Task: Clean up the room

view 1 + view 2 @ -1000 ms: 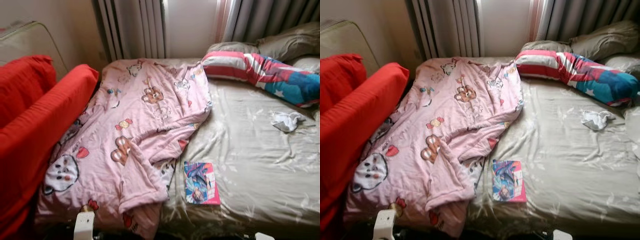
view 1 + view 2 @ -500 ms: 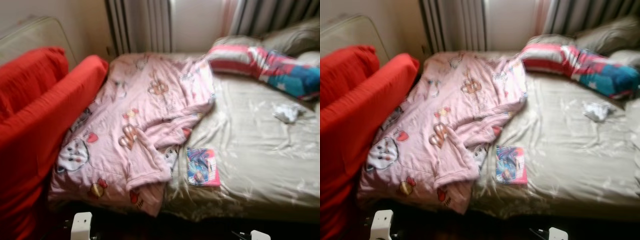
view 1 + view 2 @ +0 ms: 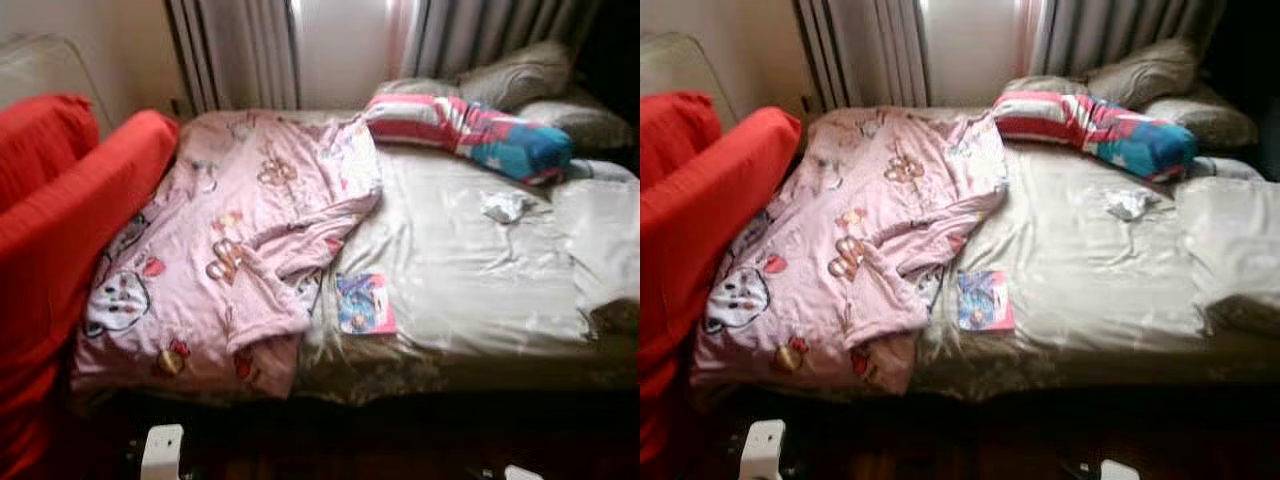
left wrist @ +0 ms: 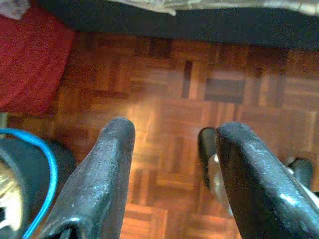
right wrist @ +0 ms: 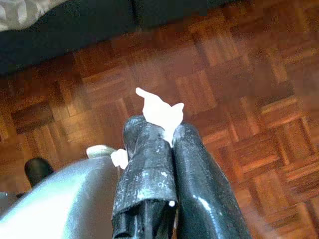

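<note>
A bed (image 3: 470, 300) with a beige sheet stands in front of me. A rumpled pink cartoon-print blanket (image 3: 240, 240) covers its left half. A colourful book (image 3: 364, 303) lies near the front edge, and a crumpled white tissue (image 3: 505, 206) lies further back on the right. My right gripper (image 5: 162, 130) hangs over the parquet floor, shut on a small white scrap of tissue (image 5: 158, 109). My left gripper (image 4: 174, 132) hangs open over the floor with nothing between its fingers.
A red sofa cushion (image 3: 70, 220) presses against the bed's left side. A striped red, white and blue pillow (image 3: 460, 135) and beige pillows (image 3: 515, 75) lie at the head, below grey curtains. A folded beige cover (image 3: 600, 240) sits at the right. Dark parquet floor (image 4: 224, 74) runs before the bed.
The whole view has pulled back and swung right: the bed looks smaller and more of its right side shows. Nothing on the bed has moved.
</note>
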Controlling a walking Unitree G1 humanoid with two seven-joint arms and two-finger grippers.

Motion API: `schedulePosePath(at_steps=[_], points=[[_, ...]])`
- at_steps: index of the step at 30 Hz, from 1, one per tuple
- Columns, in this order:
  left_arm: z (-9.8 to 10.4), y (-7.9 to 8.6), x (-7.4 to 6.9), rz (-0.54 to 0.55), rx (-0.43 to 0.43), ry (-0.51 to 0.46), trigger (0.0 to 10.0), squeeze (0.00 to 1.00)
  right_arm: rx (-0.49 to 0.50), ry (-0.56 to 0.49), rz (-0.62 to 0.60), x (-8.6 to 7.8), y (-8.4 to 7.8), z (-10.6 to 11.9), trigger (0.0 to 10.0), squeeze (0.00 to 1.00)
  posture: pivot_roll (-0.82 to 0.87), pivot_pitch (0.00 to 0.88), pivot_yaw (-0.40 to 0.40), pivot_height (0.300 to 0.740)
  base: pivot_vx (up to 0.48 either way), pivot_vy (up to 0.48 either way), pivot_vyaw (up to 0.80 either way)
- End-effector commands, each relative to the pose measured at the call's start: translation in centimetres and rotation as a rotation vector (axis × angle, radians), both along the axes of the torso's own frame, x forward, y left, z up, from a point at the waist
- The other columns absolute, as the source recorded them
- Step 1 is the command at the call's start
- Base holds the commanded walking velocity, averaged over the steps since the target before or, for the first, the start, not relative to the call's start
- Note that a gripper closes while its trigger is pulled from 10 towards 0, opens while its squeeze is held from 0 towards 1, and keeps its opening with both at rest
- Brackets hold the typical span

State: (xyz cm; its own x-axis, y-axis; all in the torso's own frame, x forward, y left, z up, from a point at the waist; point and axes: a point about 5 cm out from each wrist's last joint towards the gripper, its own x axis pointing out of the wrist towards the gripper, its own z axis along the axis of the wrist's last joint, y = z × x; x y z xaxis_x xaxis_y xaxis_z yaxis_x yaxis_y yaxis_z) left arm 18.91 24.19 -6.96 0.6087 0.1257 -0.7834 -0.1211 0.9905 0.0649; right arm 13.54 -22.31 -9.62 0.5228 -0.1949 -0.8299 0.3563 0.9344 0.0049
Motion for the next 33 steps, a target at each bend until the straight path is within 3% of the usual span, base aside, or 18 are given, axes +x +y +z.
schedulePosePath(at_steps=[1,6,10,20,33], points=[[-0.2,0.3,-0.6,-0.006,0.006,0.023,10.0,0.0,0.0,0.016,-0.003,-0.5,0.0,-0.2,10.0,0.0,-0.1,0.0,0.057,0.721,0.0,0.0,0.0],[-0.3,0.5,-0.8,-0.023,0.028,0.045,10.0,0.0,0.009,0.012,-0.001,-0.4,0.1,-0.2,10.0,0.0,-0.1,0.0,0.061,0.721,0.0,0.0,0.0],[-0.8,-0.8,-1.1,-0.043,0.023,0.061,10.0,0.0,0.009,0.008,0.011,-0.3,0.1,-0.1,10.0,0.0,-0.11,0.0,0.068,0.721,0.0,0.0,0.0],[-1.0,-1.9,-1.0,-0.059,0.016,0.065,10.0,0.0,-0.007,0.021,0.029,-0.2,-0.2,-0.1,10.0,0.0,-0.11,0.0,0.057,0.721,0.0,0.0,0.79],[-1.0,-1.9,-1.0,-0.039,0.015,0.06,10.0,0.0,-0.01,0.027,0.064,0.0,-0.1,0.0,10.0,0.0,-0.1,0.0,0.053,0.721,0.0,0.0,0.8]])
